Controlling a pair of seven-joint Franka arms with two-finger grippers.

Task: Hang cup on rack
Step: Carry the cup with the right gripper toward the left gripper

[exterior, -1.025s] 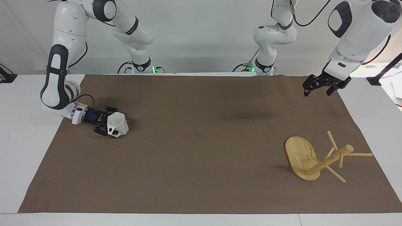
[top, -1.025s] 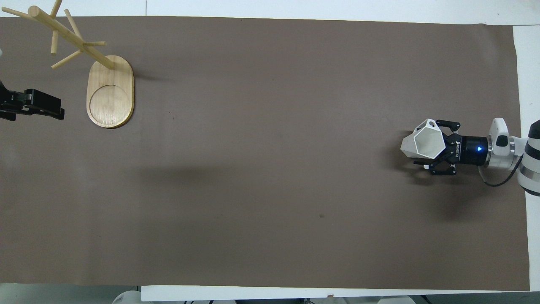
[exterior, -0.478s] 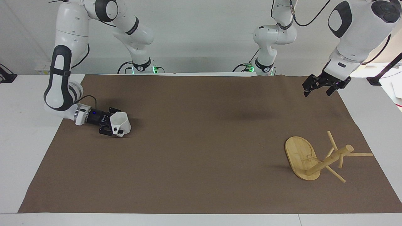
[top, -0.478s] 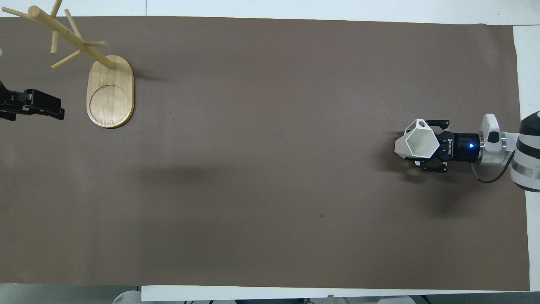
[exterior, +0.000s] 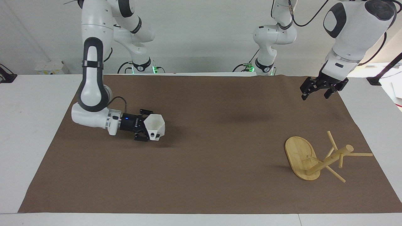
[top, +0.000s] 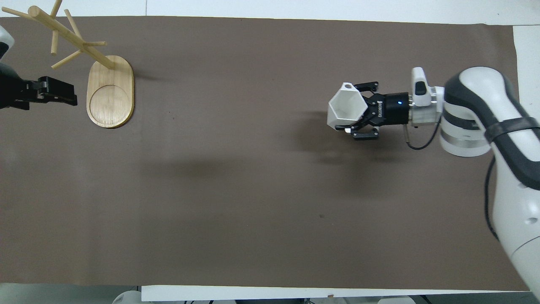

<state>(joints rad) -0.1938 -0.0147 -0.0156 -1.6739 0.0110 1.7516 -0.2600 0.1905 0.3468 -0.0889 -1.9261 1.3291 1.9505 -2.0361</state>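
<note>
Your right gripper [exterior: 150, 128] pinches the cup [exterior: 155, 127] in its jaws above the bench's [exterior: 201, 175] middle; the rack [exterior: 317, 158] stands at three o'clock, near the left gripper [exterior: 316, 90], jaws spread. Approach skewed and the handle misses its peg.

The bench [exterior: 28, 103] has a white top, most of it covered by a brown paper sheet [exterior: 201, 175] that lies flat and reaches nearly to the edges, with white margins showing at both ends. A plain light grey wall [exterior: 201, 34] stands at the robots' end of the bench. Lighting is even and diffuse, with soft shadows on the sheet.
</note>
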